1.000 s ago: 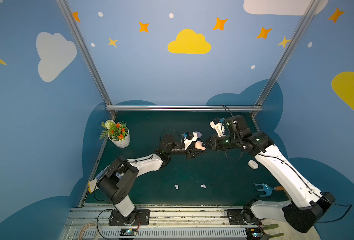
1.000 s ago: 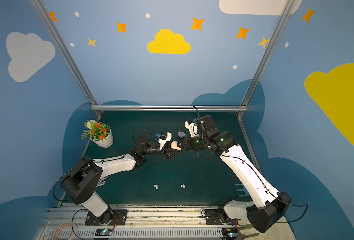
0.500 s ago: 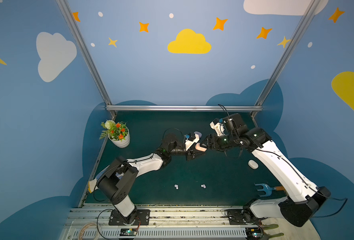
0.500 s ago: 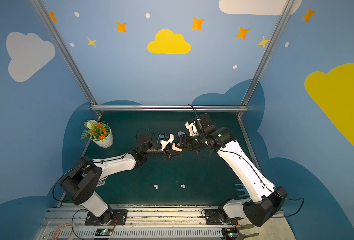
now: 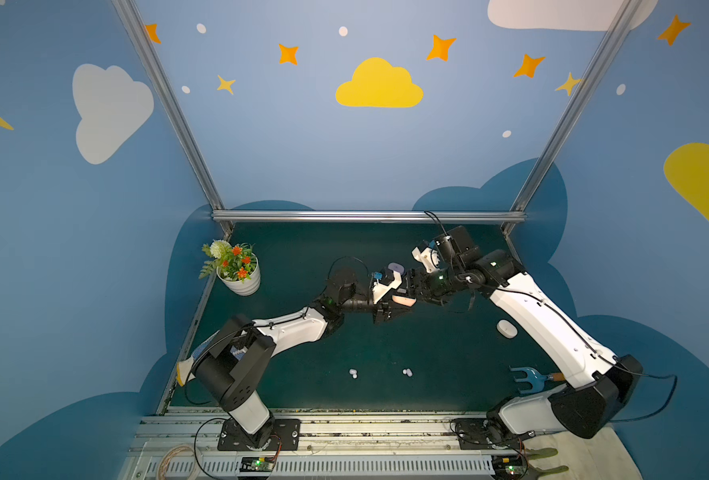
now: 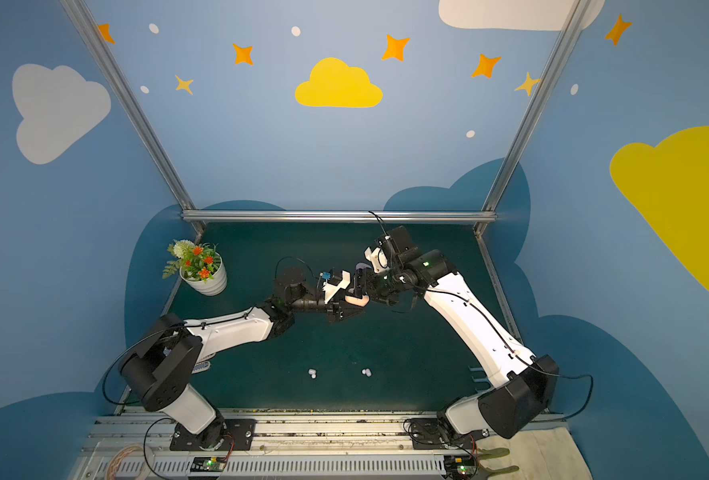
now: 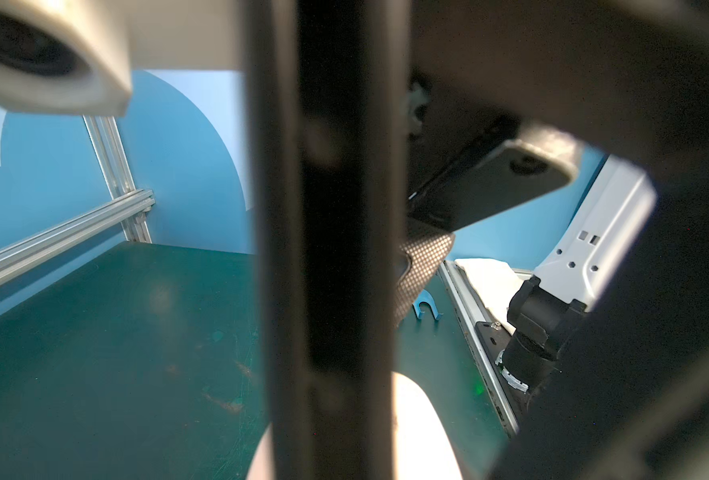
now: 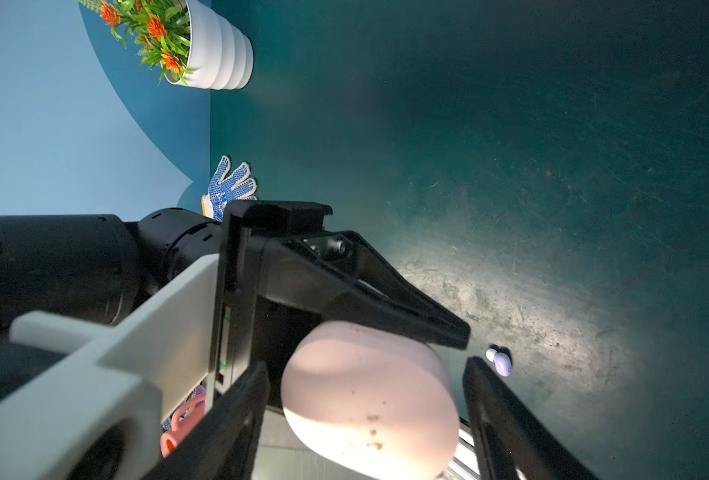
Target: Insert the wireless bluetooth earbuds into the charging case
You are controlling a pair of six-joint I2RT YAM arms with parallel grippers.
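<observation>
Blue-dotted white knit glove [image 8: 229, 188]: lying flat at the left edge of the dark green table mat [image 5: 407, 340], and half hidden behind the left arm's shoulder in both top views.
White ribbed pot of orange plastic flowers [image 5: 240, 278]: standing upright in the far left corner of the mat, well apart from both arms.
Tiny pale plastic earbuds [image 5: 353, 373]: two are lying loose on the mat near its front edge, one to the right of the other [image 5: 407, 372]. The right wrist view is showing one as pale lavender with a white tip [image 8: 500, 360].
Left gripper [image 5: 400, 306]: reaching toward mid-table, raised off the mat, and clamping tight on the peach-pink egg-shaped plastic charging case [image 5: 402, 299]. One black finger [image 8: 386, 299] is pressing across the shell, and the opposite finger is hidden behind it.
Charging case: hanging in the air in that grip, well apart from the earbuds, and showing a smooth rounded shell with a few dark specks.
Pale lavender rounded case [image 5: 395, 267]: lying on the mat just behind the two grippers, partly covered by them.
Right gripper [image 8: 366, 363]: standing open and gripping nothing, with its two black fingers [image 8: 506, 419] straddling the peach-pink case and a slim gap showing on each side.
White oval plastic case [image 5: 504, 328]: lying on the mat at the right, just beside the right arm's white forearm.
Blue plastic toy garden fork [image 5: 525, 378]: lying near the front right corner, its handle running under the right arm.
</observation>
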